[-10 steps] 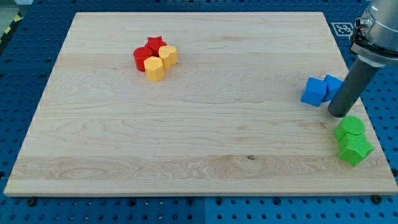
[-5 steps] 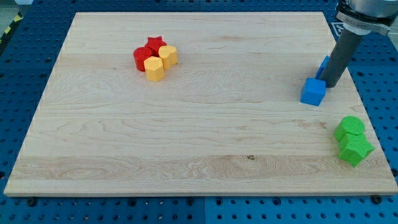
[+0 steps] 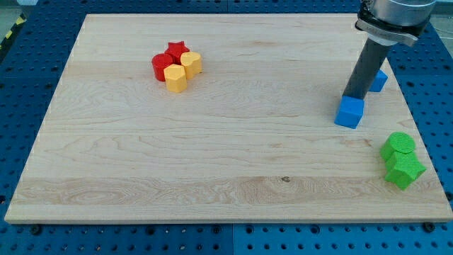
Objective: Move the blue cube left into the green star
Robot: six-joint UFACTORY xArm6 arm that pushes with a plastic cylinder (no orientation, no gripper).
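Note:
A blue cube (image 3: 350, 112) lies on the wooden board at the view's right. My tip (image 3: 354, 96) stands right at the cube's upper edge, touching or nearly touching it. A second blue block (image 3: 379, 80) lies up and to the right, partly hidden behind the rod. Two green blocks sit at the lower right: a round one (image 3: 398, 146) and below it a star-like one (image 3: 404, 171), close together.
A cluster sits at the upper left: a red star (image 3: 176, 50), a red round block (image 3: 161, 66), and two yellow blocks (image 3: 191, 63) (image 3: 175, 78). The board's right edge (image 3: 407, 106) runs close to the blue and green blocks.
My tip has moved from beside the green blocks up and left, passing between the two blue blocks. The blue cube has slid left and down; the other blue block was pushed up and right.

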